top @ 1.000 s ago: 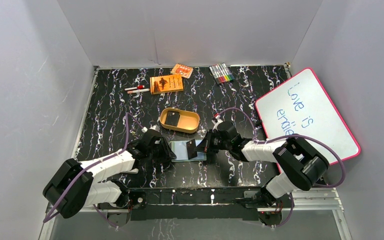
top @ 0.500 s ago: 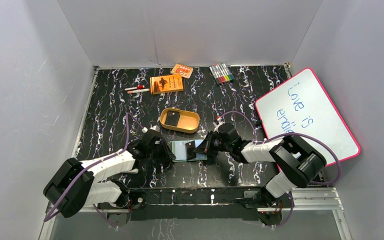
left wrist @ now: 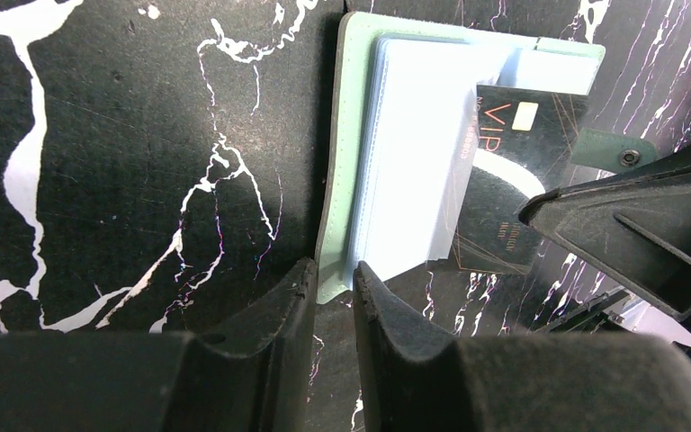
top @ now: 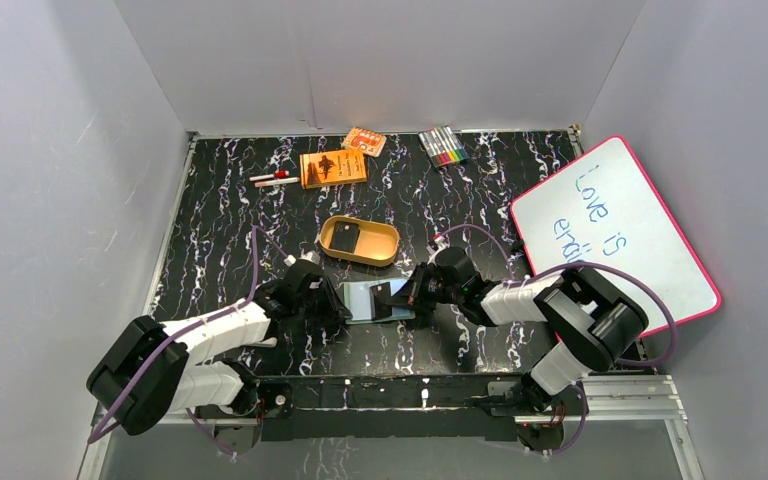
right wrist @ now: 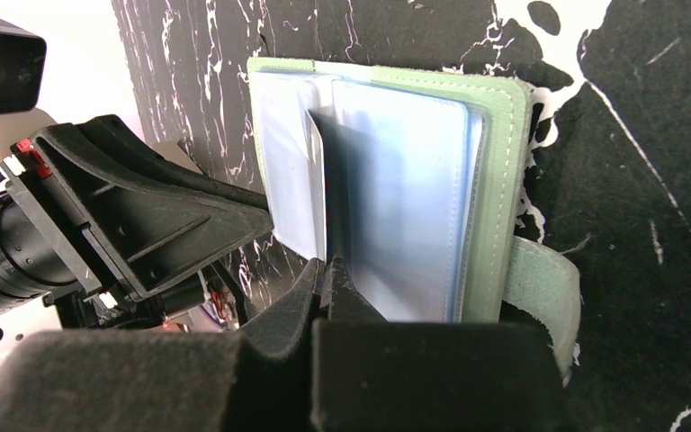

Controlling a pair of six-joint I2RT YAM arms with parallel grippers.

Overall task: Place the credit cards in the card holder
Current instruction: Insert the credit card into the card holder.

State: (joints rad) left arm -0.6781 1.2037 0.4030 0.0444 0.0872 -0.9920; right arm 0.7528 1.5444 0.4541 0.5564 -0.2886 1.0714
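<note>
Stock as I see it from the console.

Claws, two. My left claw is closing its jaws on the near corner of the card holder's cover; the green edge lies in the gap between them. My right claw is pressed together on a card, its tips facing the left claw across the holder.

Card holder, one. It is pale green and lies open and flat between the two claws. Its clear sleeves are fanned up, and its closing strap lies beside the right claw's body.

Credit cards, two.
- First credit card: black, with a pale mark and the lettering VIP, pinched in the right claw and partly under a clear sleeve.
- Second credit card: black, lying inside the tin just beyond both claws.

Tin, one. It is gold, oval and open-topped, and stands apart from the holder.

Farther beyond the claws, along the back edge of the table:
- orange booklet, one
- small orange packet, one
- marker set, one
- loose pens, two, side by side

Whiteboard, one, pink-rimmed, out past the right claw's arm and overhanging the table's right edge.

Room: bare marbled surface runs outboard of the left claw as far as the left wall. Between the claws the holder takes all the space. Only a narrow strip separates the claws from the tin.
</note>
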